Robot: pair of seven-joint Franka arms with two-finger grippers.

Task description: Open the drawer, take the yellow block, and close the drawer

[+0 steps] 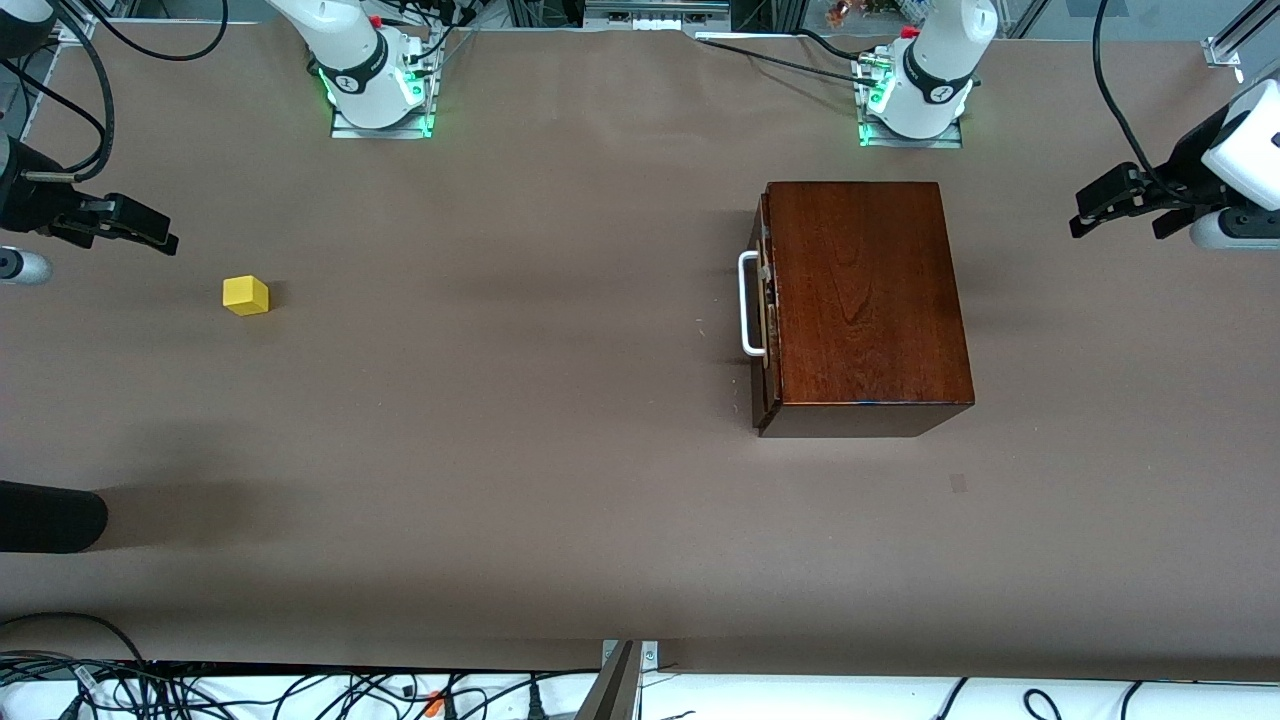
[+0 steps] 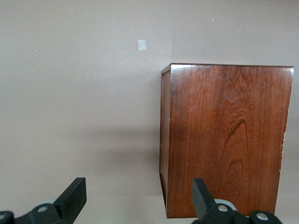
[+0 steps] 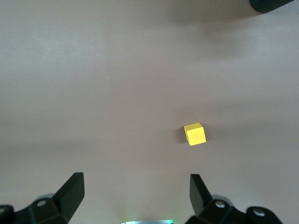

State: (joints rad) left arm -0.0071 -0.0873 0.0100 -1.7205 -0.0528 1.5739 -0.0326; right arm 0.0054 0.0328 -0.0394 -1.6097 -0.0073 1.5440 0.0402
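The dark reddish-brown wooden box point(image 1: 865, 290) stands toward the left arm's end of the table. Its drawer point(image 1: 765, 310) looks pushed in, with the white bar handle point(image 1: 749, 305) facing the right arm's end. The box also shows in the left wrist view point(image 2: 224, 140). The yellow block point(image 1: 245, 295) sits on the bare table toward the right arm's end, and shows in the right wrist view point(image 3: 195, 134). My left gripper point(image 1: 1118, 215) is open and empty, up over the table beside the box point(image 2: 138, 186). My right gripper point(image 1: 140, 228) is open and empty over the table near the block point(image 3: 136, 181).
A black rounded object point(image 1: 50, 515) juts in at the right arm's end, nearer the front camera than the block; it also shows in the right wrist view point(image 3: 273, 4). A small grey patch point(image 1: 958, 483) marks the table nearer the camera than the box. Cables run along the near edge.
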